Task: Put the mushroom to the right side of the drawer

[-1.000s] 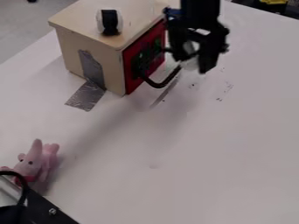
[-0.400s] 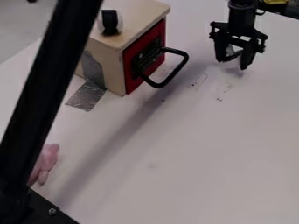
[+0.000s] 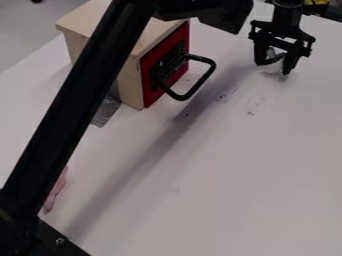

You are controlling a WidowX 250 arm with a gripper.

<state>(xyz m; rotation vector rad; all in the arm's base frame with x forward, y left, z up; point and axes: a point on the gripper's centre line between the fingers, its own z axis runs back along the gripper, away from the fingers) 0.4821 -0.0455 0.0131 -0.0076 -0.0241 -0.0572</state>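
Observation:
The black gripper (image 3: pixel 274 67) hangs low over the white table at the upper right, to the right of the drawer and apart from it. Between its fingers is a small grey-white piece, the mushroom (image 3: pixel 270 53), mostly covered by them; the fingers are shut on it. The drawer is a wooden box with a red front (image 3: pixel 150 76) and a black loop handle (image 3: pixel 212 72) facing right. The arm covers part of the box's left side and top.
The arm (image 3: pixel 73 105) crosses the left side diagonally. Behind it, a pink toy (image 3: pixel 58 189) shows partly at lower left. Silver tape (image 3: pixel 105 111) lies by the box's base. Dark specks mark the table (image 3: pixel 227 165) right of the handle.
From beside the drawer's front, the gripper has moved right with the mushroom, then slightly further right and up in view. The arm now crosses the left side, covering part of the pink toy.

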